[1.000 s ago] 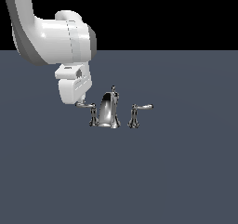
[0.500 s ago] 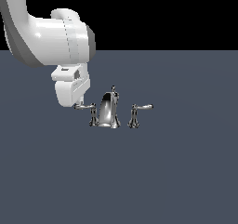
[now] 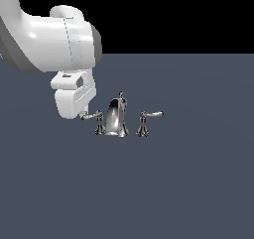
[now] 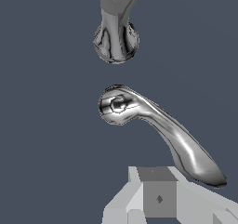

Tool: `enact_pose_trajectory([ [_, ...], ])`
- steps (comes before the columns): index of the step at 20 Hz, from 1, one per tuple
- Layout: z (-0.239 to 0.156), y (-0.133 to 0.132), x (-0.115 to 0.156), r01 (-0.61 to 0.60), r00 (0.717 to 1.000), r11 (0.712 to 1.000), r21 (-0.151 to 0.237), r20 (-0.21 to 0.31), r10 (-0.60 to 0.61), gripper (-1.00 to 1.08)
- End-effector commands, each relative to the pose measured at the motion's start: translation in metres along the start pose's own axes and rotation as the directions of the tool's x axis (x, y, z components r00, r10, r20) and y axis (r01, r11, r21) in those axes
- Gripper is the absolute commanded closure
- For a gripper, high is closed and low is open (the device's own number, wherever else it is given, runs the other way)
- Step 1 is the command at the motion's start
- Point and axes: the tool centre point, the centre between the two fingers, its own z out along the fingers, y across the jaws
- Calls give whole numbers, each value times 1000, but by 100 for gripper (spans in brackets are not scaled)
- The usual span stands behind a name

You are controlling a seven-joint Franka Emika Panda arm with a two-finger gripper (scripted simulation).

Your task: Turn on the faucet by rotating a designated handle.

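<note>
The step in hand is judged to be the pushing of the handle (image 3: 92, 116) around its post, so that the faucet (image 3: 117, 117) is turned on. To do it well, the contact should be kept near the outer tip of the slim arm, where the leverage is best, and the push should be led along an arc around the post rather than in a straight line, otherwise the finger may slip off the smooth chrome. The faucet is standing on the dark worktop (image 3: 188, 183), and the handle is the lever on the exterior view's left of the spout, with its arm projecting toward the gripper (image 3: 84, 109). In the exterior view the tip of the arm is reached by the lower end of the gripper, just beside or touching it; which of the two cannot be told. In the wrist view the handle (image 4: 158, 128) is seen from above, and its far tip lies right next to one grey finger (image 4: 158, 193). Whether the jaws are apart or together cannot be told, because only one finger is shown.
</note>
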Motion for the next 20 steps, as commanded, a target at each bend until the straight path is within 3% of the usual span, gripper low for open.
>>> enact_pose_trajectory([
  [1,0,14,2,2,1000,1000,-12,-6,-2,108],
  [6,0,20,1,23,1000,1000,-11,-3,-23,108],
  [20,-1,43,49,1,1000,1000,-14,-6,-1,108],
])
